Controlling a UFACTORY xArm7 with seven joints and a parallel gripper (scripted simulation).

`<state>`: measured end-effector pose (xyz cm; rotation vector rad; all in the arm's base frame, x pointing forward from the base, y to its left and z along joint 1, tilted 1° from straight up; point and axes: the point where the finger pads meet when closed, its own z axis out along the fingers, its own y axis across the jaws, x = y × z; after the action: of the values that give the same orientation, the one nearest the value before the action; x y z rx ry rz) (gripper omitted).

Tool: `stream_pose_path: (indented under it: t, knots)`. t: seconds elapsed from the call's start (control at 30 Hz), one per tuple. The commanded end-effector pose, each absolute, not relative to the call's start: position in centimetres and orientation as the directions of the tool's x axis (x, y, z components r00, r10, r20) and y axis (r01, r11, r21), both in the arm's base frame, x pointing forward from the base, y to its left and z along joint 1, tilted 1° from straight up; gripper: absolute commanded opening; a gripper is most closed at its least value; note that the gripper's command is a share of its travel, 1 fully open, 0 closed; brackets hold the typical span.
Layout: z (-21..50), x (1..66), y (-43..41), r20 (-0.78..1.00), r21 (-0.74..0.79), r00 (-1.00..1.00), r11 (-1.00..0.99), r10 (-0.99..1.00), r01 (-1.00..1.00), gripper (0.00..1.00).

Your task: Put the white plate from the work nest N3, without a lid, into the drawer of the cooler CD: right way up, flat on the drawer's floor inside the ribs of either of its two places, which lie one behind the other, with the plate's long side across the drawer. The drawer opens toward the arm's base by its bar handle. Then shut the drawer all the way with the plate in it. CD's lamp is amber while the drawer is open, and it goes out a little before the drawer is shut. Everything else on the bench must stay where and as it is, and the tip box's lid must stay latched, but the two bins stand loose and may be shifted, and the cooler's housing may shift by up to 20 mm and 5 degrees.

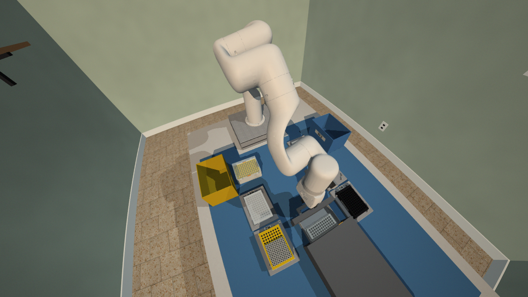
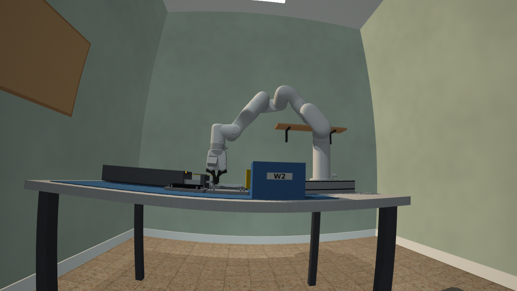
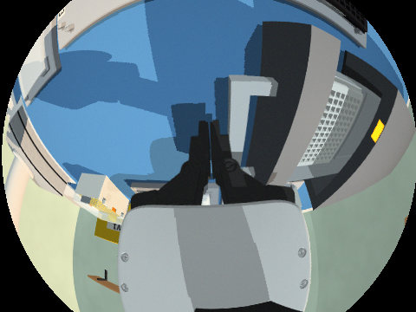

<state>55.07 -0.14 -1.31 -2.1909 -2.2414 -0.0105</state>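
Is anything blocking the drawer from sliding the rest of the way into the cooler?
Nothing visible does. The drawer with the white plate is partly in the cooler CD, amber lamp lit. The shut gripper sits beside the bar handle, on the arm's-base side.

— What's around me?
— Green walls [image 2: 217, 72], a tan tiled floor [image 2: 231, 264], a pale skirting board [image 2: 253, 239].
— And behind my bench [image 2: 217, 204]?
— A wooden shelf [image 2: 289, 127] on black brackets, a brown board [image 2: 36, 54], a ceiling light [image 2: 269, 1]
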Motion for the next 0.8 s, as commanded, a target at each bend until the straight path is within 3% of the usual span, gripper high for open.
stream_pose_path:
  t: [0.0,0.77]
  knots:
    - [-1.1,56.0,-0.1,0.010,0.005,-0.023,0.023,1.000,1.000,0.00]
    - [-1.1,59.1,-0.1,0.010,0.005,-0.023,0.023,1.000,1.000,0.00]
